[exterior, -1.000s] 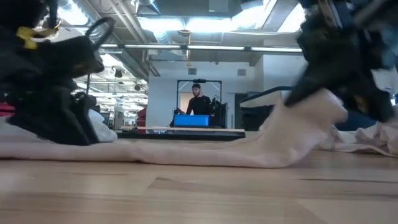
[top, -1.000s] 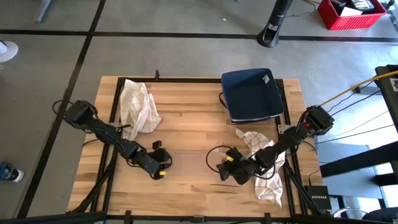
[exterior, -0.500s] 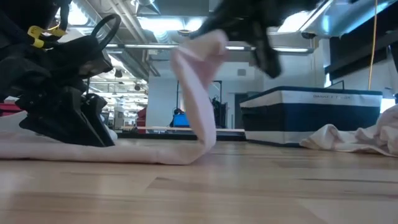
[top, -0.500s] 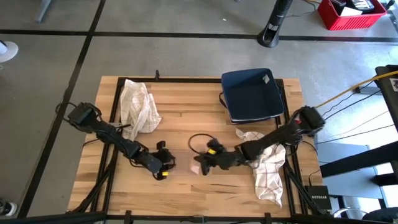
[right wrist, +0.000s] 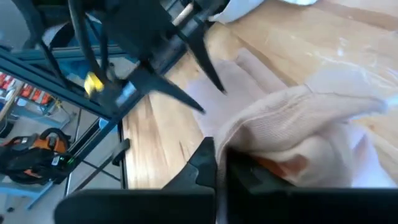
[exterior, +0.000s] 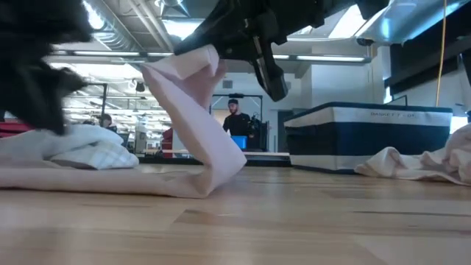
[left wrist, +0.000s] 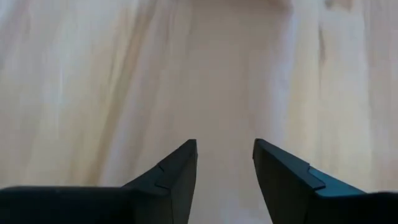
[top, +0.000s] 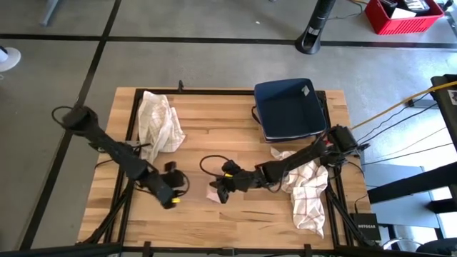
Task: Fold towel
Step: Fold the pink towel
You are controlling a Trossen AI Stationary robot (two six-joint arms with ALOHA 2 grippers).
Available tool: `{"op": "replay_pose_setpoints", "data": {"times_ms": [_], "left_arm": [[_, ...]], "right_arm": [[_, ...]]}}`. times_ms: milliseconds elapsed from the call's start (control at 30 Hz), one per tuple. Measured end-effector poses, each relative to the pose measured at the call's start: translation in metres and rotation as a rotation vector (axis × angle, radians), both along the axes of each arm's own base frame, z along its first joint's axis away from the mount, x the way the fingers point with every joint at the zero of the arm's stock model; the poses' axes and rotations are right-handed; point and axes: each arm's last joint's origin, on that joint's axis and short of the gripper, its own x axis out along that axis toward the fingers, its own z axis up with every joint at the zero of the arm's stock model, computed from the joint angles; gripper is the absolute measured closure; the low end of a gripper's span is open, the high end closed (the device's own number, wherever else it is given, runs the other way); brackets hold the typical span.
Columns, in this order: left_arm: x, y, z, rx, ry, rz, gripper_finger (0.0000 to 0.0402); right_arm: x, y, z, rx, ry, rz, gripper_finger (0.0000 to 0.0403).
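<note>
Low view: towel [exterior: 193, 121] in right gripper [exterior: 234, 46].

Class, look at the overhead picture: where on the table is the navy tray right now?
In the high view, the navy tray sits at the table's far edge on the right side, just beyond the checked towel and the right arm.

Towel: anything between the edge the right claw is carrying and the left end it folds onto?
Nothing visible. The right claw is shut on the towel edge, lifted above the table. The left claw, open, sits close beside the landing end and may crowd it. The other cloths and the blue bin lie off to the sides.
</note>
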Motion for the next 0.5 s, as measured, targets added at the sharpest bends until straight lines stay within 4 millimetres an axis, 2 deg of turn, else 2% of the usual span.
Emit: {"op": "replay_pose_setpoints", "data": {"times_ms": [133,200,333,500], "left_arm": [[-0.033,-0.005,-0.021,-0.036,0.104,0.063,0.0251],[-0.041,-0.008,-0.032,-0.076,0.100,0.092,0.0251],[-0.042,-0.004,-0.049,-0.096,0.014,0.172,0.0251],[-0.034,-0.004,-0.053,-0.075,-0.033,0.135,0.0251]], "right_arm": [[0.001,-0.002,0.001,0.011,-0.007,0.007,0.0395],[0.005,-0.003,0.000,0.025,-0.045,0.003,0.0397],[0.018,-0.002,-0.010,0.085,-0.100,0.021,0.0395],[0.045,0.000,-0.019,0.120,-0.111,0.033,0.0394]]}}
